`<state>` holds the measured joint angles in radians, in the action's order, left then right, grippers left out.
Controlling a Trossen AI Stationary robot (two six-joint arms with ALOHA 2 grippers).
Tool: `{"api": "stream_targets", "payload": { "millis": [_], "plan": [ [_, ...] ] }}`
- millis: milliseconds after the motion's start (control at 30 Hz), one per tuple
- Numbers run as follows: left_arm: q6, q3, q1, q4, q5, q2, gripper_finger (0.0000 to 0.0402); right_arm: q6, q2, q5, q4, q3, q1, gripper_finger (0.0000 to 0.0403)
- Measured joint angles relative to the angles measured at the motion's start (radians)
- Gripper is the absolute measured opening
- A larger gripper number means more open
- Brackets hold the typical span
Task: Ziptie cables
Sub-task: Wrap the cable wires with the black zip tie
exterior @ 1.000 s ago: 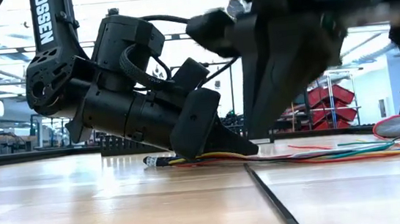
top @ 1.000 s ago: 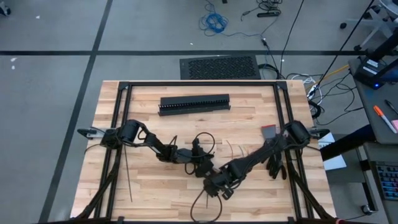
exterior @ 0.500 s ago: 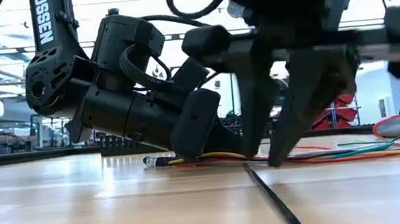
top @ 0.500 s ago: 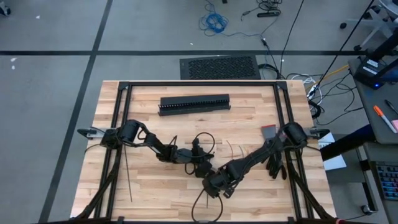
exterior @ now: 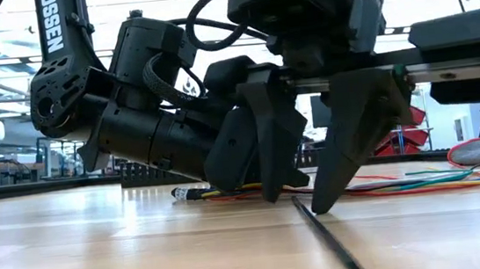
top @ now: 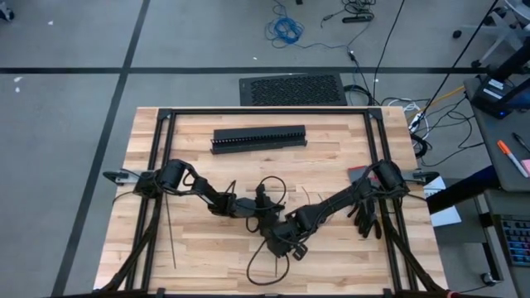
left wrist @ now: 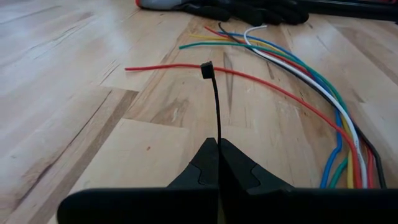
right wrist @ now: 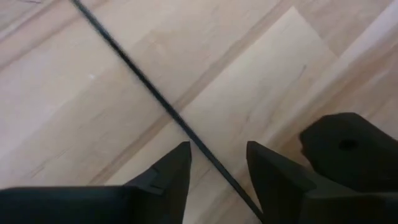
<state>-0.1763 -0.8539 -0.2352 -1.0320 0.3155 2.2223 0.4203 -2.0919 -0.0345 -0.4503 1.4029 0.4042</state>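
Broadly, the bench carries both arms meeting near its middle, the left gripper with its jaws closed on one ziptie whose head stands just above the red wire of the cables fanned out beside it. Close by, the right gripper hangs tips-down with its jaws parted and holding nothing, straddling the ziptie's tail flat on the wood. If those jaws close slightly off line, the thin strip will likely skid aside or snag a loose wire and tug the bundle out of place.
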Motion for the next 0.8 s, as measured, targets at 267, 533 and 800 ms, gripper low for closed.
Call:
{"api": "stream_targets", "payload": {
  "millis": [267, 533, 800],
  "plan": [
    [0.0, 0.0, 0.0, 0.008, 0.004, 0.0, 0.0, 0.006, -0.002, -0.008, -0.01, 0.0, 0.002, 0.008],
    [-0.001, 0.0, 0.0, 0.009, 0.004, 0.0, 0.0, -0.018, -0.003, -0.023, -0.001, -0.002, 0.004, 0.0005],
    [-0.001, 0.0, 0.0, 0.009, 0.004, 0.0, 0.0, -0.071, 0.016, -0.004, -0.009, -0.004, 0.016, 0.0]
  ]
}}
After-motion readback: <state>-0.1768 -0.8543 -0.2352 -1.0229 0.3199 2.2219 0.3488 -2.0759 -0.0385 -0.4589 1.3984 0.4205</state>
